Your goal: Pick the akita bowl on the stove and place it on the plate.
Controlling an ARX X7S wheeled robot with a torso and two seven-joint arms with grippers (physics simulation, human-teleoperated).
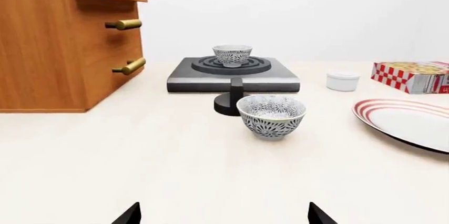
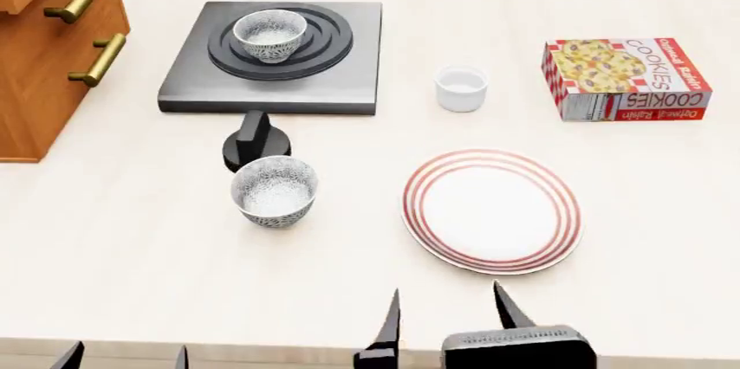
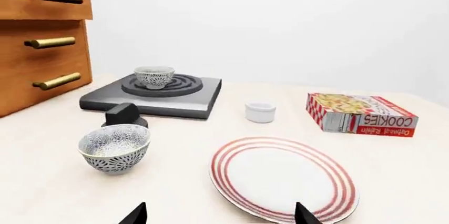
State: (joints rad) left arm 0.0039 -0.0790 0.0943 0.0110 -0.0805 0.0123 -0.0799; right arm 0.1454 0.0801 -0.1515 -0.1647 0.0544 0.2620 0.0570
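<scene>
The pale cream tabletop (image 2: 116, 248) carried the flat dark grey stove (image 2: 275, 57), and the speckled black-and-white akita bowl (image 2: 269, 35) sat on its black rings. The empty red-ringed white plate (image 2: 491, 210) lay nearer. Both the left hand (image 2: 125, 357) and right hand (image 2: 449, 313) hung released, holding nothing.

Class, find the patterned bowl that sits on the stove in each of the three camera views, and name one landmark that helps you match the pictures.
Head view: the bowl on the stove is at upper left, on the black rings.
Left wrist view: the same bowl shows at upper centre, behind the second bowl.
Right wrist view: it shows left of centre, mid-height.
Shared landmark: the stove, with the wooden drawers beside it.
</scene>
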